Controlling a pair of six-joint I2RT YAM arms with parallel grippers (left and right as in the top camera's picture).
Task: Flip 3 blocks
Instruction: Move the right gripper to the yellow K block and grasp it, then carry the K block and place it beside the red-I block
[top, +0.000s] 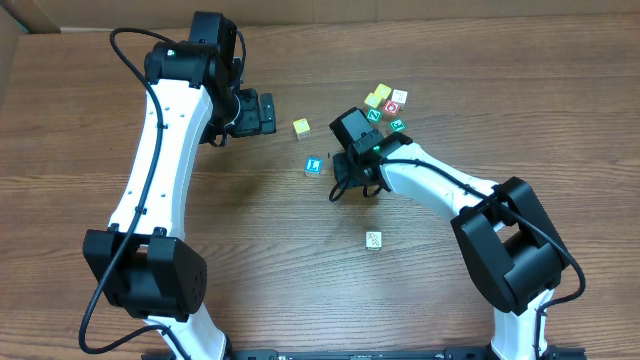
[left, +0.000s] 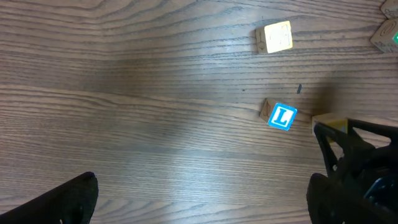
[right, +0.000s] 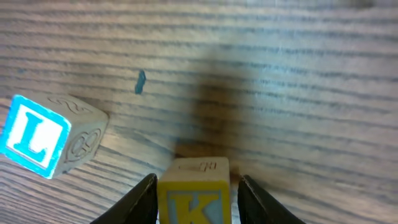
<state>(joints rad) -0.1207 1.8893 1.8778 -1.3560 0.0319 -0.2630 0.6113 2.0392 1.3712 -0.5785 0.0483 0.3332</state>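
Straddling yellow-K block (right: 194, 202): right gripper (right: 196, 186), grip unclear | left gripper (top: 268, 112) wide | blue-L block (right: 37, 137) nearby

At 6 o'clock in the right wrist view, the frame cut off the lower half of the K block (right: 194, 198); at 9 o'clock it clipped the L block (right: 37, 138). We could not tell whether the right gripper (right: 197, 183) actually pressed the K block.

Wooden table (top: 250, 230) carries blue-faced block (top: 314, 165), pale yellow block (top: 301, 127), cream block (top: 373, 240), perhaps six clustered cubes (top: 391, 107).
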